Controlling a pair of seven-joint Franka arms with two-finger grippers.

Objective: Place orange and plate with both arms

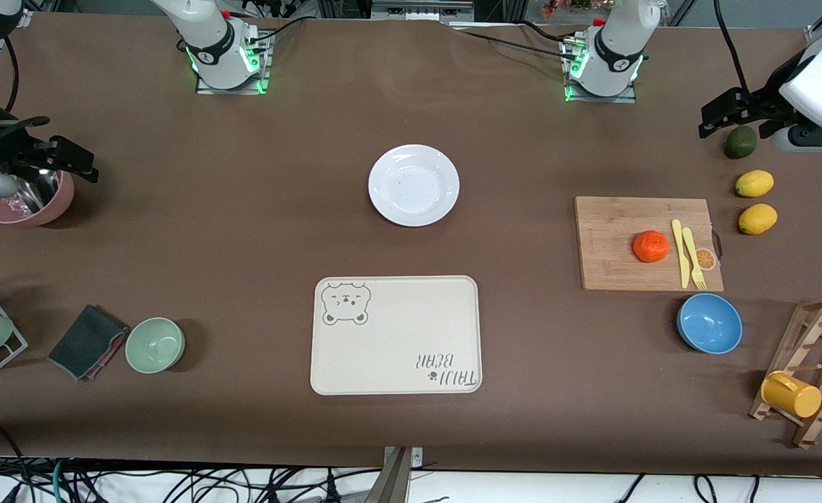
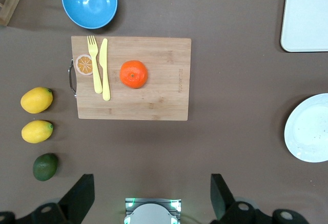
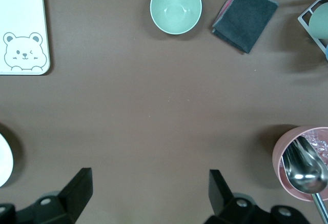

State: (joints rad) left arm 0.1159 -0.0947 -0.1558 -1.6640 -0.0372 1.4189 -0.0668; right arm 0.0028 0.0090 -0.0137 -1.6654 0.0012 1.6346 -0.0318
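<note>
Sitting untouched on the bamboo cutting board (image 1: 648, 243) is the orange (image 1: 651, 246), just beside a yellow plastic knife (image 1: 679, 253) and fork (image 1: 693, 257), toward the left arm's end of the table (image 1: 243, 230). The white plate (image 1: 413, 185) is resting on the bare cloth near the middle, farther from the front camera than the cream bear tray (image 1: 396, 334), and nothing is lying on it.

The left gripper (image 1: 732, 112) is hanging in the air over the avocado (image 1: 739, 142) at its own end of the table, jaws spread wide and gripping nothing; its wrist view is looking straight down on the board, the two lemons (image 2: 36, 100) and the blue bowl (image 2: 89, 1).

The right gripper (image 1: 54, 157) is hovering over the pink bowl (image 1: 26, 199) with the metal spoon (image 3: 305, 170) in it, jaws likewise spread apart and empty. Nearer the front camera at that end are lying a green bowl (image 1: 155, 344) and a folded grey cloth (image 1: 86, 341).

Both arms are waiting, well apart from orange and plate.
</note>
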